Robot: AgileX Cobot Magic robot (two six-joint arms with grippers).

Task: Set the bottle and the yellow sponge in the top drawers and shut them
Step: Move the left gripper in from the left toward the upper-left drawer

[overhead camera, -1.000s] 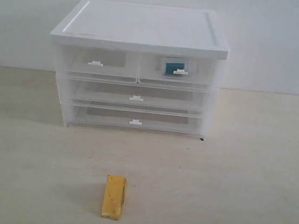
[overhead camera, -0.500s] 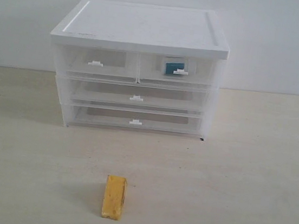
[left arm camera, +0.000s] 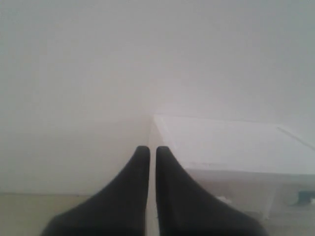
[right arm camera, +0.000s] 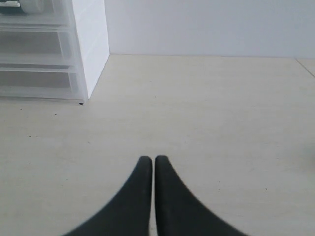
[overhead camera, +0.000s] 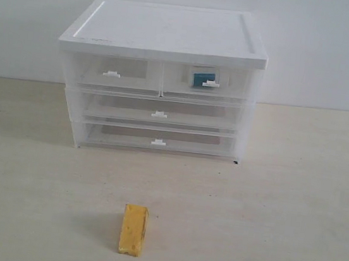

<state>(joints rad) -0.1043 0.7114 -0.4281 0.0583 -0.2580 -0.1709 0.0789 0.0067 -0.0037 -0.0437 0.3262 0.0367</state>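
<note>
Your yellow sponge (overhead camera: 133, 230) lies on the table (overhead camera: 293, 202), well in front of the cabinet (overhead camera: 167, 31). Its long axis runs toward the drawers, one short end facing them. The bottle (overhead camera: 202, 78) sits inside the right one of the top drawers (overhead camera: 234, 87), and both look pushed in. Your left gripper (left arm camera: 148, 152) is pinched together and empty, and so is your right gripper (right arm camera: 149, 160).

soft, even light; slightly blurry, washed-out frames
</note>
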